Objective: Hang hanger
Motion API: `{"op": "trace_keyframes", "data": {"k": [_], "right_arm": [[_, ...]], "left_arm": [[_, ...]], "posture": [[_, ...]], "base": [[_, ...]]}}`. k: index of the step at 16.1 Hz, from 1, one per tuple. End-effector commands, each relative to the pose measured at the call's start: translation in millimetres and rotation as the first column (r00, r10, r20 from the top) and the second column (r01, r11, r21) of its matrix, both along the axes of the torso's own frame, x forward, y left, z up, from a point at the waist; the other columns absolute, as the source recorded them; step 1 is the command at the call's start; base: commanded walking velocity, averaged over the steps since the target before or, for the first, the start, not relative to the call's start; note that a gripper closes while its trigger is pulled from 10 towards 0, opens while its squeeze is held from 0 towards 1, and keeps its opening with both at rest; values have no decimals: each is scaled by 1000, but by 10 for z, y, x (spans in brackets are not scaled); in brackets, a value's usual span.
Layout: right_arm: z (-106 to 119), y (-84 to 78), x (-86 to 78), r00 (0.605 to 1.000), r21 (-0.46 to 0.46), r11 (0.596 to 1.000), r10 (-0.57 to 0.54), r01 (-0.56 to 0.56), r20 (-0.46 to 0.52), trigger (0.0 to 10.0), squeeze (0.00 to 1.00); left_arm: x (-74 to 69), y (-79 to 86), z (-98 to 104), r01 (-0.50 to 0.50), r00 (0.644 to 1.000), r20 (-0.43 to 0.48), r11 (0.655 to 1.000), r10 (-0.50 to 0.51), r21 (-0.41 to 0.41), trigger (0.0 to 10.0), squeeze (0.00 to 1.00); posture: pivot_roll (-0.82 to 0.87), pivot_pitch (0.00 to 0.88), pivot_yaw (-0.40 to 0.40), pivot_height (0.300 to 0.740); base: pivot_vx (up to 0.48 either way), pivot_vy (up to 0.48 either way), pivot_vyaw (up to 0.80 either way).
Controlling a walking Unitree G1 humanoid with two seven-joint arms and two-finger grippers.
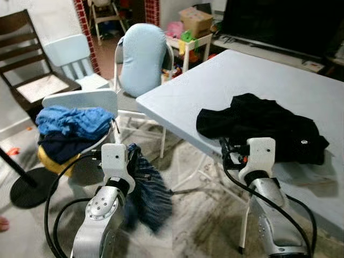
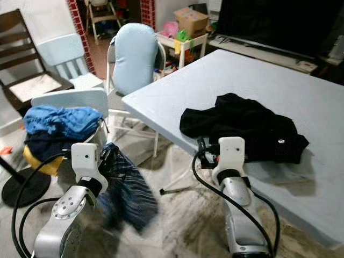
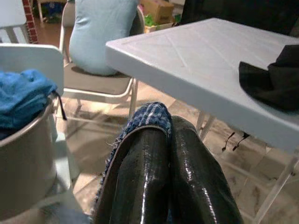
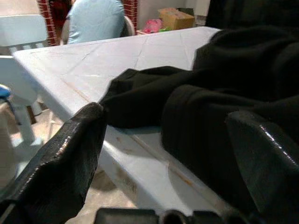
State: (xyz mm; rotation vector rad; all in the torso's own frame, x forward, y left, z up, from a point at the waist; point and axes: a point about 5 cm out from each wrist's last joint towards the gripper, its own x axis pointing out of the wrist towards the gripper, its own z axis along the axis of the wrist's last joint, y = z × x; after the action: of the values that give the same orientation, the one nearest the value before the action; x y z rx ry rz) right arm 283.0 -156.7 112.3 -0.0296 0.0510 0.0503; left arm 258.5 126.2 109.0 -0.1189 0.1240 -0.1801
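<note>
From the left eye view we look down on a pale grey folding table [image 1: 258, 80] that runs away to the right, with a crumpled black garment [image 1: 260, 126] lying near its front edge. The floor [image 1: 199, 215] is mottled beige. To the left stands a basket [image 1: 80, 161] heaped with blue and dark laundry [image 1: 72, 121], and behind it a folding chair with a light blue cushion [image 1: 142, 56]. A dark wooden chair [image 1: 27, 54] and a dark television screen [image 1: 279, 21] sit at the back.

In the right eye view our left gripper [image 2: 107, 158] hangs beside the basket, pinching a blue striped cloth [image 2: 126, 193] that dangles and looks motion-blurred. Our right gripper [image 2: 207, 148] sits at the table's front edge, just before the black garment.

The left wrist view shows two black fingers [image 3: 145, 172] pressed together with the striped cloth caught between them, the table edge beyond.

The right wrist view shows fingers [image 4: 65, 158] spread wide apart, holding nothing, the black garment lying on the table between and ahead of them.

We cannot make out a hanger with any certainty; it may be hidden in the cloth.
</note>
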Motion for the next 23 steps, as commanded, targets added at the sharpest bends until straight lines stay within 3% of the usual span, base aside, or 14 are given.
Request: {"op": "trace_keyframes", "data": {"k": [1, 4, 16, 20, 23], "right_arm": [[41, 27, 31, 1000, -2, 1000, 5, -5, 16, 10000, 0], [41, 13, 40, 1000, -1, 1000, 0, 0, 14, 10000, 0], [-8, -3, 56, 1000, -4, 1000, 4, -4, -11, 10000, 0], [-21, 16, 50, 1000, 1, 1000, 9, -9, -16, 10000, 0], [-25, 11, 62, 1000, 2, 1000, 3, -3, -18, 10000, 0]], "left_arm": [[18, 24, 22, -1, 1000, 22, 1000, 1, 14, 10000, 0], [64, -47, 55, 22, 999, 43, 999, -23, 25, 10000, 0], [30, -60, -59, 27, 1000, 2, 999, -27, -26, 10000, 0], [31, -72, -64, 36, 999, 1, 999, -36, -33, 10000, 0], [36, -64, -67, 28, 1000, -4, 999, -28, -36, 10000, 0]], "posture": [[15, 2, -20, 740], [10, 0, -23, 740], [9, 0, -35, 740], [8, 0, -35, 740], [7, 0, -33, 740]], "base": [[0, 0, 0], [0, 0, 0], [0, 0, -800], [0, 246, 0], [0, 296, -800]]}}
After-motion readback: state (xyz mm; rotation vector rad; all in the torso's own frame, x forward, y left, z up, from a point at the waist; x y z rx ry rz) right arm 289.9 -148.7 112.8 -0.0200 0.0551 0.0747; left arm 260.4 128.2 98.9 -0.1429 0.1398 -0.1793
